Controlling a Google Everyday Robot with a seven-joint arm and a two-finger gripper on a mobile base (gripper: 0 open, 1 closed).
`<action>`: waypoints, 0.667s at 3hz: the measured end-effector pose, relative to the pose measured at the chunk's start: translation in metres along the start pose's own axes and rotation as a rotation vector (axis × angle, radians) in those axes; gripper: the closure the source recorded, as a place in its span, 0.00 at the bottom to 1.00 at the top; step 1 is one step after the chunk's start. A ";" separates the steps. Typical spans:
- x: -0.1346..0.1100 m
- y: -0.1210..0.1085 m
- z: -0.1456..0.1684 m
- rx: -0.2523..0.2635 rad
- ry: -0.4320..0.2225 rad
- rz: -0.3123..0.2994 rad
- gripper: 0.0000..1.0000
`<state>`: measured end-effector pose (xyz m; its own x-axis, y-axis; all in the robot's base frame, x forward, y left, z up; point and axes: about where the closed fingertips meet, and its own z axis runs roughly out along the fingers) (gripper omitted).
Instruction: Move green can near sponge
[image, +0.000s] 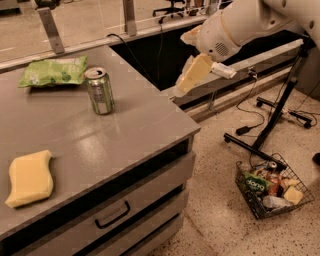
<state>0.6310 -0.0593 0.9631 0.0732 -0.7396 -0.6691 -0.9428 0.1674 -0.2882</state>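
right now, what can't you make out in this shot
Camera view throughout.
Gripper, past the counter's right edge: its arm is cut off by the top edge.
Green can: far side hidden by itself.
Floor basket: contents too small to name.
Sponge: underside hidden against the counter.

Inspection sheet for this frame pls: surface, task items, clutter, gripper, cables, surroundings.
Surface: grey counter with drawers below.
Job's things: green can upright toward the back; sponge flat at the front left, apart from the can.
Clutter: green snack bag at the back, beside the can.
Gripper: gripper in the air past the counter's right edge, touching nothing.
Cables: black cable at the counter's back edge; cord on the floor.
Surroundings: wire basket of packets on the floor; black stand.
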 end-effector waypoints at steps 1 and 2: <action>-0.024 -0.006 0.042 -0.027 -0.120 -0.027 0.00; -0.052 -0.001 0.079 -0.062 -0.192 -0.079 0.00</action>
<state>0.6539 0.0305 0.9440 0.2024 -0.6101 -0.7660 -0.9496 0.0688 -0.3057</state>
